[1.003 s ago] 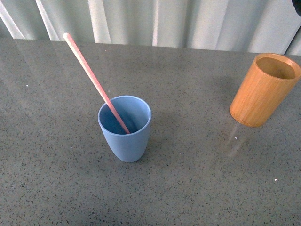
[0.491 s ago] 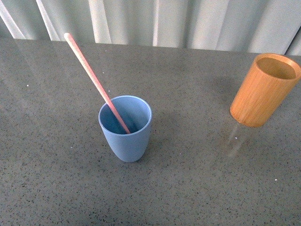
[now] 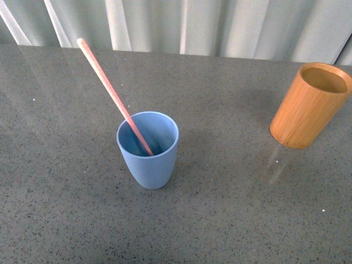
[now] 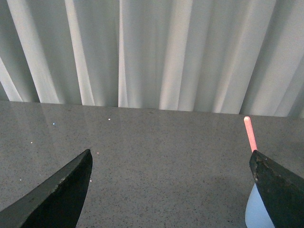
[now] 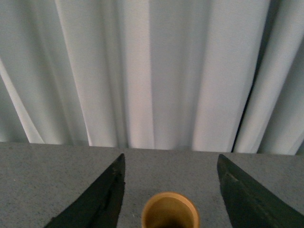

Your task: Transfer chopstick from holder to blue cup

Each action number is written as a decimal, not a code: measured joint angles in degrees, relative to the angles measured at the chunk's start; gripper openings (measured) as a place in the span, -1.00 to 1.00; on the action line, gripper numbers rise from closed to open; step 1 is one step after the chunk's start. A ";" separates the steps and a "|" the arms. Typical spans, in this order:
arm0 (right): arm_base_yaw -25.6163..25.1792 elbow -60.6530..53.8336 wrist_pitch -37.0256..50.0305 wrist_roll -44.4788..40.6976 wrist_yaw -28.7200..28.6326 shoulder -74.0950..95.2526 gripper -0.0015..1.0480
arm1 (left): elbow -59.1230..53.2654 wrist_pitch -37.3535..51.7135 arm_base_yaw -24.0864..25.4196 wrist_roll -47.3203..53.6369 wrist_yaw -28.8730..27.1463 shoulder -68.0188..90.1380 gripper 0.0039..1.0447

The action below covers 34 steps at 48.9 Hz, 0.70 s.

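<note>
- The chopstick (image 3: 113, 94) stands in the blue cup (image 3: 147, 149), leaning toward 11 o'clock.
- The holder (image 3: 309, 105) stands on the desk (image 3: 220, 209), well apart at 3 o'clock.
- Left gripper (image 4: 171, 190) spread wide, holding nothing.
- Right gripper (image 5: 170, 197) likewise wide, empty.

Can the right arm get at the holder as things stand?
Probably yes. In the right wrist view the holder sits between the open fingers of the right hand, nothing between them. It stands alone on the table, apart from the blue cup.
</note>
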 joint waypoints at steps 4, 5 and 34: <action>-2.49 -3.96 0.35 0.00 -1.90 -3.48 -0.27 | 0.00 0.00 0.00 0.00 0.11 0.00 0.87; -2.99 -4.74 0.37 0.00 -2.29 -4.20 -0.34 | 0.00 0.00 0.00 0.00 0.13 0.00 0.87; -14.49 -18.38 -7.10 -0.20 -15.32 -25.24 -0.98 | 0.00 0.00 0.00 0.00 0.11 0.00 0.87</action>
